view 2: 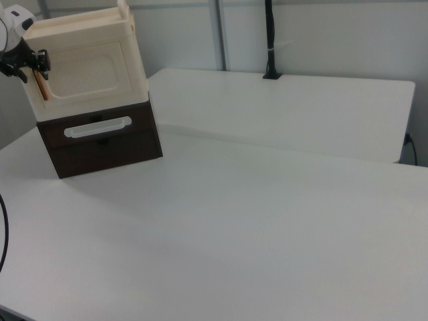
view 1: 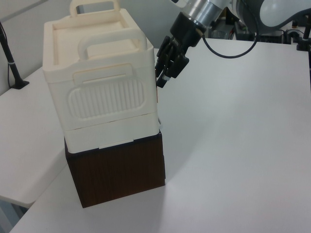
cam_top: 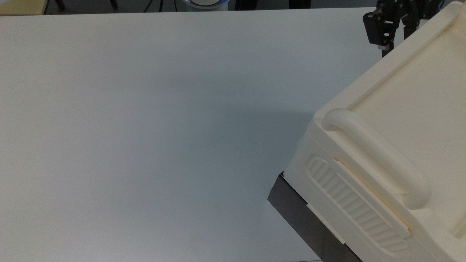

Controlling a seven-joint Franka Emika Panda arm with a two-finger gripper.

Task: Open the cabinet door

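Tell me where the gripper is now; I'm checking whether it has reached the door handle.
In the right view, the gripper sits at the cabinet door's left edge, right by the copper bar handle.

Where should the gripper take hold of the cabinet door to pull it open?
Grip the copper bar handle at the right view's left edge of the cabinet door. It stands upright, so probably approach head-on, fingers straddling it sideways. The gripper is already there.
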